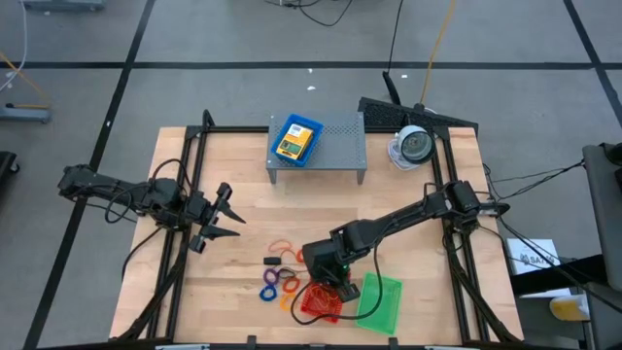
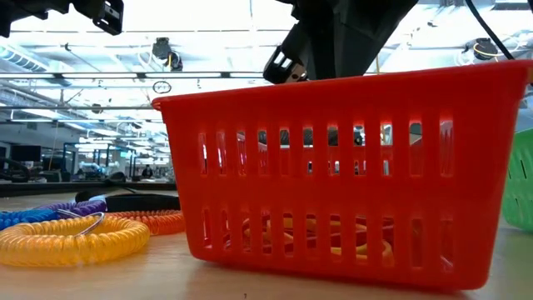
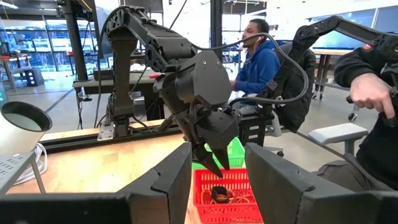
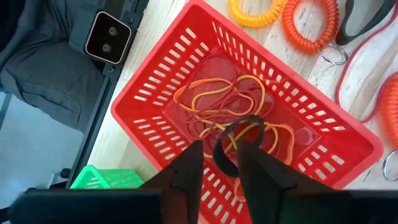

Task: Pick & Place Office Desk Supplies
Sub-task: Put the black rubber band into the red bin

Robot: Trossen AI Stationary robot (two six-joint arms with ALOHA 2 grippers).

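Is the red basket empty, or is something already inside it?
Not empty. The red basket holds a tangle of orange and red rubber bands and a dark ring.

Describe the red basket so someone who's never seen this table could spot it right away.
Look at the wooden table's near edge, under the right gripper. The red basket sits there with rubber bands inside; the green basket beside it looks empty.

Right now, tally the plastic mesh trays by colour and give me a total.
blue tray: 1
red tray: 1
green tray: 1
Total: 3
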